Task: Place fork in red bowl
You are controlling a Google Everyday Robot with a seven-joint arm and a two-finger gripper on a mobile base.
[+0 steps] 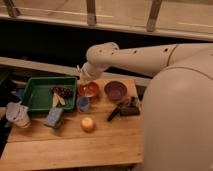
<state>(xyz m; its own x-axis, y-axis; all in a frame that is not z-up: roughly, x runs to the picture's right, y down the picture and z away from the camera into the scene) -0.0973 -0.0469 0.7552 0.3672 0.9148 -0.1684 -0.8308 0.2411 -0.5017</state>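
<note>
Near the back edge of the bench, right of the tray, the gripper is held closed on the fork, whose thin end sticks up above it. Both are held just over the left rim of the red bowl.

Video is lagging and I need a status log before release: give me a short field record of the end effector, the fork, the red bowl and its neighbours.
end effector: shut, above the red bowl's left rim
fork: thin sliver sticking up from the end effector, apparently held; not yet in the bowl
red bowl: upright on the table
purple bowl: right of the red bowl
blue cup: just in front of the red bowl
green tray: left of the red bowl
</note>
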